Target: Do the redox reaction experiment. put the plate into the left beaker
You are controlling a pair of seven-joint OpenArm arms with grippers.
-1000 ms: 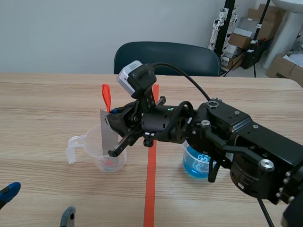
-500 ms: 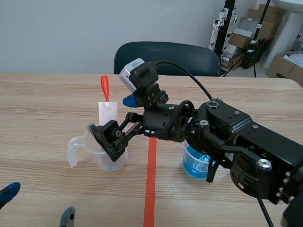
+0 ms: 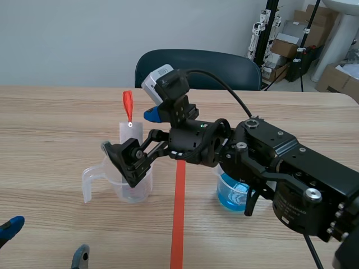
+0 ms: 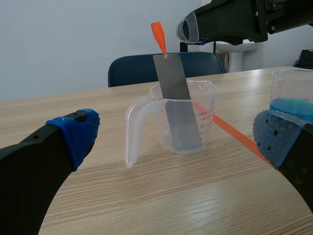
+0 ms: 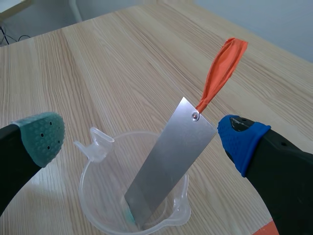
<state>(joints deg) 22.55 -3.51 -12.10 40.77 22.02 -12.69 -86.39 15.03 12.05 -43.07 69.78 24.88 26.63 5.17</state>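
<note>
Release: right gripper (image 5: 142, 138) now apart, grey metal plate (image 5: 168, 161) left leaning in clear plastic beaker (image 4: 203, 122); placement looks done.

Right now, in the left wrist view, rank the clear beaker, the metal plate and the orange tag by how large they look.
Clear beaker, largest.
Metal plate, standing inside it.
Orange tag, smallest.
All sit together, so nearness hardly skews this.
</note>
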